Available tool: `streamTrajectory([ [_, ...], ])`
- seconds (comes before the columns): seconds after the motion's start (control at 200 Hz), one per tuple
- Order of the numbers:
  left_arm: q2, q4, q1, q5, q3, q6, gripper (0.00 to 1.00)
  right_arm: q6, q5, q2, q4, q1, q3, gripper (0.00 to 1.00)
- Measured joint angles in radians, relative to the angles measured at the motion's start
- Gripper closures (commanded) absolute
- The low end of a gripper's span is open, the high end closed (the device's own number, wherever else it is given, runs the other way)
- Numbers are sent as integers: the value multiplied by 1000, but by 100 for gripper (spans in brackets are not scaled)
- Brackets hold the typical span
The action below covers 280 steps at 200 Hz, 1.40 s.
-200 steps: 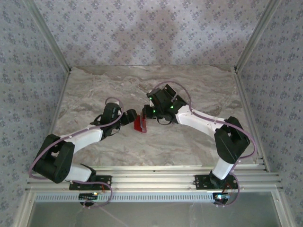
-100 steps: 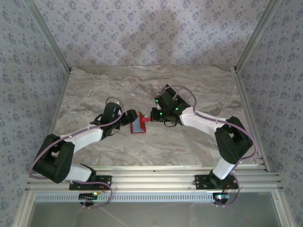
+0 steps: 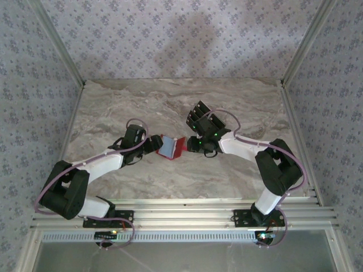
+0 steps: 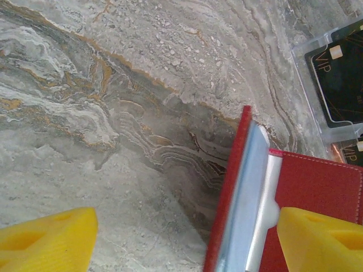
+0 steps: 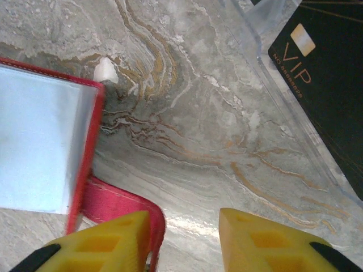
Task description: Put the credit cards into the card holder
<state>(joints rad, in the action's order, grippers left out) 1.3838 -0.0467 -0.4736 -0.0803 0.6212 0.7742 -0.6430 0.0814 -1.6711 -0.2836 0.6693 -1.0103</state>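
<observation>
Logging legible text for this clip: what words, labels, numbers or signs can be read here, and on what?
"VIP": gold letters on the black card, beside its gold chip, in the right wrist view.
"VIP": the same lettering on a card in the left wrist view.
Small line printed under "VIP" in the right wrist view: too small to read.
Red wallet: no text visible.

Credit card (image 5: 329,96) — cropped by the right edge.
</observation>
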Motion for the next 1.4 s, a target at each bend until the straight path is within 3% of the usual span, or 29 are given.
streamTrajectory([
  [0.33,23,-1,-18,0,0,0,18,16,-22,120,-59,21,-41,60],
  [0.63,56,-2,-61,-1,31,0,19,16,-22,125,-66,73,-151,61],
  [1.034,215,0,-248,4,178,2,20,15,-24,209,-80,-31,-105,61],
  [1.219,282,48,-346,69,220,21,22,15,-5,216,-76,-63,-77,61],
  [1.399,342,119,-387,129,302,42,22,15,26,210,-64,-79,-52,61],
])
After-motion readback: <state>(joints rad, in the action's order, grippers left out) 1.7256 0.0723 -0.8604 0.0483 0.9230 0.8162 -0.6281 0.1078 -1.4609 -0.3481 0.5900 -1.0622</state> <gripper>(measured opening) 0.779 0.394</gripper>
